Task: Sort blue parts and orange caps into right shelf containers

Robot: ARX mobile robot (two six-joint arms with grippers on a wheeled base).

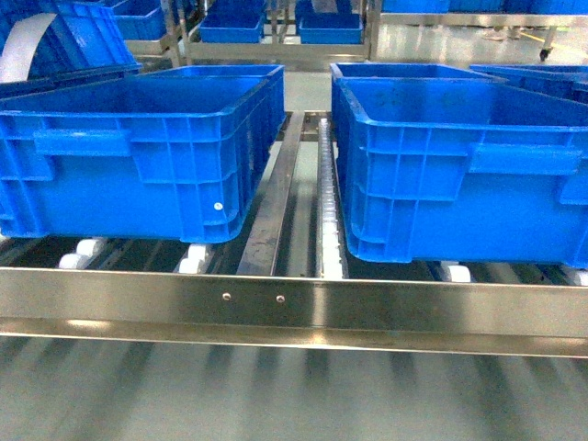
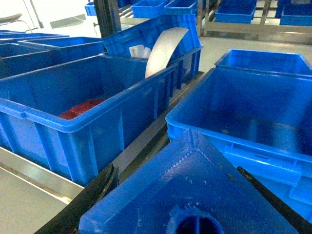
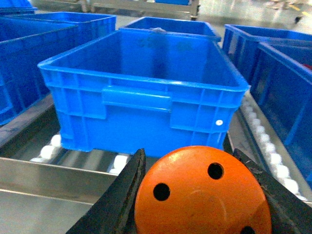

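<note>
Left pincer: closed on a blue part, black fingers on both flanks; round nub end faces the wrist camera, long axis running away from it.
Right pincer: clamped on an orange cap, domed holed side toward the wrist camera.
Ahead of left pincer: two blue containers; red contents in the left one.
Ahead of right pincer: one container.
Head view only: shelf rail with rivets, white rollers; neither pincer appears.
</note>
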